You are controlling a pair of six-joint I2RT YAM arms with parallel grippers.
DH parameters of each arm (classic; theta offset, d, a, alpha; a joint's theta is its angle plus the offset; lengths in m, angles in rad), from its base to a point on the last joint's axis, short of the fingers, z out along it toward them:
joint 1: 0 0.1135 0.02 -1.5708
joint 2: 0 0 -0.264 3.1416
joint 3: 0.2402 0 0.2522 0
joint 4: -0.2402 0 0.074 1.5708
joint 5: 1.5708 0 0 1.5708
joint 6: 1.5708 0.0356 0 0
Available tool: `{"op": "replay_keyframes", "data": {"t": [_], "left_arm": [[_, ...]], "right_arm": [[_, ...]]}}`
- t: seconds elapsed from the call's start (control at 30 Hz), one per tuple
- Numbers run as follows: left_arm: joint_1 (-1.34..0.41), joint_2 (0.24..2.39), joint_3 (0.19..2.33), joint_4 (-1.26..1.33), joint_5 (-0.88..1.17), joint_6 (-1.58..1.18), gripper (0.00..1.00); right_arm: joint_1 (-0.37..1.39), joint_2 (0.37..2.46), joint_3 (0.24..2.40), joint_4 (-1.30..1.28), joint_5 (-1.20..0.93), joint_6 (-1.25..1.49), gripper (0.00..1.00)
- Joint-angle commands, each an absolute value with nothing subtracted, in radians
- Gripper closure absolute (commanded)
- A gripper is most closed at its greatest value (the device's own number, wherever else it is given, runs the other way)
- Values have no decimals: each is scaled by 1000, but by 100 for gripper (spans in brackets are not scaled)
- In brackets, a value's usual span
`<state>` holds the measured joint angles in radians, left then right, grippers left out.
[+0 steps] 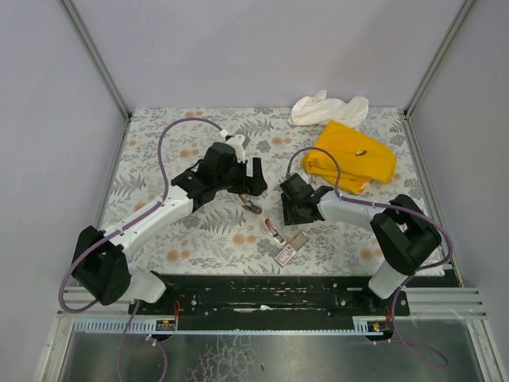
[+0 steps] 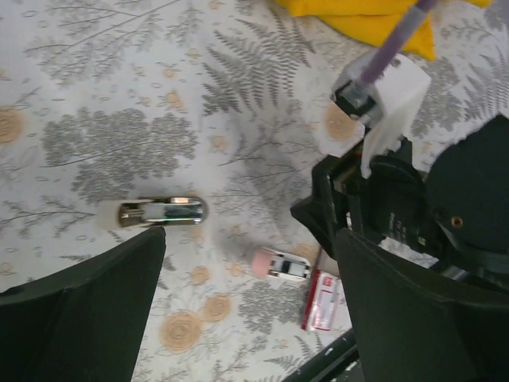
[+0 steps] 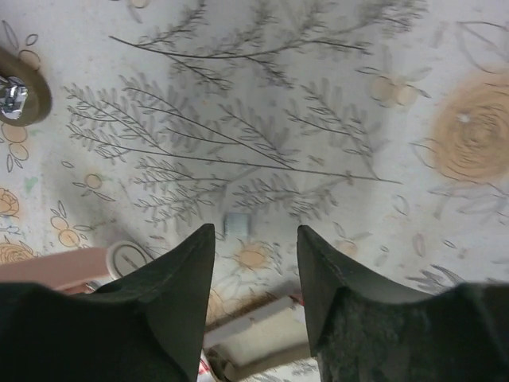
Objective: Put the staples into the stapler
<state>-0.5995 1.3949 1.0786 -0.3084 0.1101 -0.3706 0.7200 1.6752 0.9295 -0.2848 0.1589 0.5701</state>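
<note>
Fern-printed counter [image 1: 159, 135] carries the pink staples box [image 1: 285, 255] just on the near side of the right fingers [image 3: 179, 294], which hang half-spread and empty above a small grey block [image 3: 237, 224], seemingly a staple strip to pinch, while the left fingers [image 2: 103, 302] gape wide near a chrome bar [image 2: 159, 211].

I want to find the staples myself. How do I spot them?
Start at the yellow cloth in the far right, then come toward the near edge past the right gripper. The staples lie just before the black rail. Only they are a flat pink box with a white label.
</note>
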Motion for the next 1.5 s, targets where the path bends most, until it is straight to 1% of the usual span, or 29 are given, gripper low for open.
{"op": "replay_keyframes", "data": {"t": [0.0,0.03,0.2,0.3,0.5,0.63,0.87,1.07,1.2,1.47], "left_arm": [[-693,1403,1141,-314,35,-463,15],[-715,1413,1147,-314,26,-489,16],[-837,1499,1188,-326,-49,-630,24],[-911,1575,1224,-352,-120,-716,26],[-967,1714,1287,-394,-186,-818,32],[-979,1809,1318,-408,-192,-860,39],[-980,1907,1360,-435,-241,-892,46],[-979,1972,1398,-458,-260,-898,49],[-979,1997,1410,-463,-265,-900,53],[-977,2037,1428,-485,-280,-892,57]], "right_arm": [[643,1515,879,-282,164,581,45],[620,1483,861,-279,156,577,43],[484,1359,786,-286,107,550,39],[413,1307,747,-290,95,532,37],[307,1236,685,-312,104,528,33],[299,1188,656,-312,114,529,33],[298,1158,646,-315,113,519,33],[297,1160,640,-307,107,521,33],[298,1160,636,-305,106,521,33],[297,1161,631,-303,104,520,33]]}}
